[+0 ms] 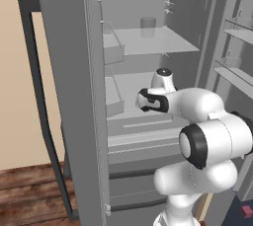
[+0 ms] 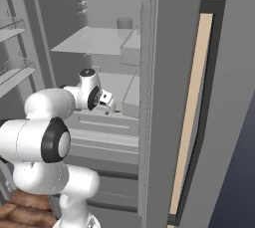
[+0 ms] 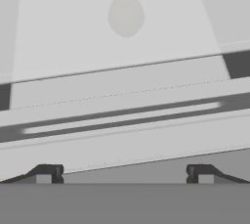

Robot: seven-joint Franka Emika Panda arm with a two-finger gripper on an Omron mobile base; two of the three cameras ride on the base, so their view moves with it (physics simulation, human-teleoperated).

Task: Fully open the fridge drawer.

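Tool [image 3: 124, 173] fingers stand wide apart, holding nothing, poised just before the long horizontal groove handle [image 3: 122, 118] of the wide, shallow light grey fridge drawer [image 3: 127, 140], which sits low inside the tall plain grey fridge [image 1: 74, 96] beneath pale translucent shelves [image 1: 148, 40]. A translucent cup [image 1: 147, 26] stands on the upper shelf.

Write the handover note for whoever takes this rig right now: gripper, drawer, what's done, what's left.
Gripper: open, holding nothing, fingers spread wide, aimed at the fridge drawer just below its groove handle.
Fridge: door open; a pale round item lies in the drawer.
Done: arm reached inside up to the drawer front.
Left: no grip on the handle yet; catch the groove and pull the drawer fully out. How far out it sits now is unclear.
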